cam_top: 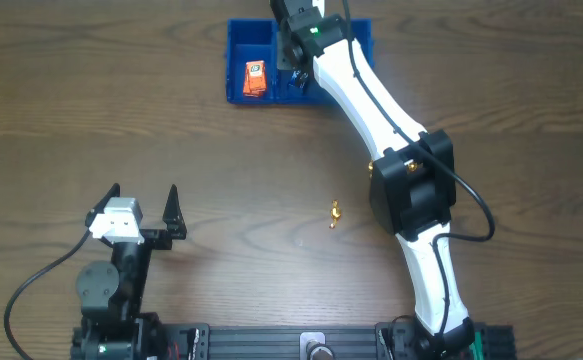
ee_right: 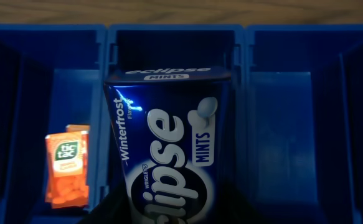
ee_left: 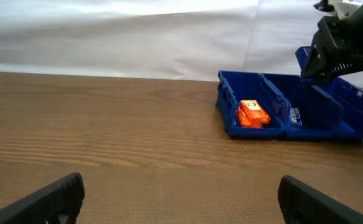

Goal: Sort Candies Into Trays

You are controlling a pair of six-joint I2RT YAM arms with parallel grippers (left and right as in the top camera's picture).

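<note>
**A:** What is happening over the wooden table (cam_top: 121, 120)?

**B:** The right arm (cam_top: 371, 100) is reaching up to the top centre of the frame. The left arm (cam_top: 121, 270) is sitting at the lower left. Its gripper (cam_top: 143, 195) is spreading its fingers wide and holding nothing, well apart from everything else.

**A:** And the right one?

**B:** Its gripper (ee_right: 181, 208) is hanging over the blue tray (cam_top: 233, 60), with its fingers clamping one end of a blue mint tin (ee_right: 169, 155). The tin is hanging lengthwise above the middle compartment and, I'd judge, is not yet resting in it.

**A:** So how should the drop be going?

**B:** I'm thinking straight down, keeping the tin between the two dividing walls and opening only once it is sitting low inside. Letting go from higher up is risking a bounce into a neighbouring slot.

**A:** What is the tray holding?

**B:** Two orange candy boxes are lying flat in the leftmost compartment. The compartment on the tin's other side is showing only blue floor. The tin is hiding most of the middle one, so I can't tell what is in it.

**A:** Is anything waiting?

**B:** At least two small gold-wrapped candies are lying on the wood just right of centre, near the right arm's elbow.
</note>
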